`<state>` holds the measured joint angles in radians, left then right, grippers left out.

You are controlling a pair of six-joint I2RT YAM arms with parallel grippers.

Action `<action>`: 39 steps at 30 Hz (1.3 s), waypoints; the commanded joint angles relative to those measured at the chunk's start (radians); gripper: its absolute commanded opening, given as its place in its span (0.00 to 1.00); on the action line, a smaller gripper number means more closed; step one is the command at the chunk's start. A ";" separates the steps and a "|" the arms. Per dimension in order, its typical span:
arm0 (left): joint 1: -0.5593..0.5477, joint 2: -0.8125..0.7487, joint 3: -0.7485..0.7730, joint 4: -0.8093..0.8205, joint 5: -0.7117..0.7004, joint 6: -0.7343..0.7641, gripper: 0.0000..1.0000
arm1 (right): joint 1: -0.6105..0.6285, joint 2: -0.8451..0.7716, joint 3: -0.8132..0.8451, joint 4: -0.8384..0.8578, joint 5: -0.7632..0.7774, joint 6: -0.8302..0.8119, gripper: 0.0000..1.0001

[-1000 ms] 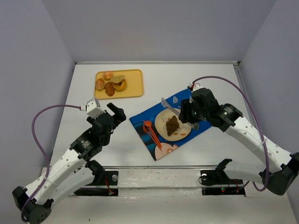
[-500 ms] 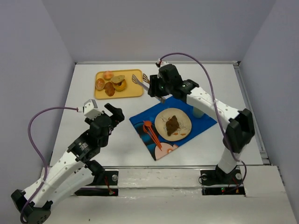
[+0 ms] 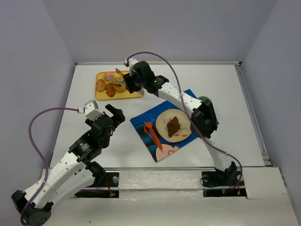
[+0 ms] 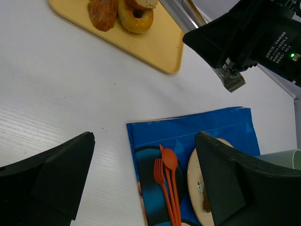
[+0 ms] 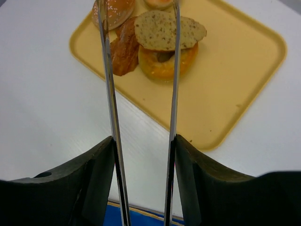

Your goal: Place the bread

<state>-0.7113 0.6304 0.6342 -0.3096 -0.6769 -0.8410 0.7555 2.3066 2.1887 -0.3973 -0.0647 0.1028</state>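
Tool: the right gripper (image 5: 142,143) is clamping a pair of long metal tongs (image 5: 109,94) by the handle end, its black fingers pressing on the outside of each blade.
Tongs' gap: the blades are running nearly parallel with a narrow gap and nothing caught between them. Their tips are passing out of the wrist view.
Bread: the seeded flat slice of bread (image 5: 167,30) is lying straight ahead along the tongs' line. It is resting on a golden ring-shaped roll (image 5: 164,63) in the yellow rectangular plastic tray (image 5: 244,117).
Long axis: the slice is lying crosswise to the blades and reaching past one of them. The gap is probably needing to widen or shift before closing.
Nearer arm: the right one is stretching over the tray, while the left gripper (image 4: 143,139) is hanging spread and empty, well apart from it.
Likely target: the round cream plate (image 3: 186,120) is sitting on the blue printed placemat (image 3: 143,120), back toward the bases.
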 commanded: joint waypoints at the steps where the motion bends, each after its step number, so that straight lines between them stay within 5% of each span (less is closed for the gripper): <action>1: 0.004 -0.001 0.002 0.012 -0.049 -0.009 0.99 | 0.048 0.037 0.129 0.031 0.118 -0.296 0.57; 23: 0.006 -0.021 -0.007 0.014 -0.047 -0.013 0.99 | 0.073 0.194 0.235 -0.015 0.293 -0.462 0.51; 29: 0.004 -0.026 -0.008 0.012 -0.049 -0.015 0.99 | 0.073 0.175 0.224 -0.014 0.283 -0.446 0.27; 39: 0.004 -0.041 -0.011 0.012 -0.044 -0.018 0.99 | 0.091 -0.058 0.005 0.176 0.333 -0.393 0.18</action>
<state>-0.7113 0.6041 0.6342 -0.3115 -0.6823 -0.8474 0.8303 2.4405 2.2864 -0.4015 0.2138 -0.3298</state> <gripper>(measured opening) 0.990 0.301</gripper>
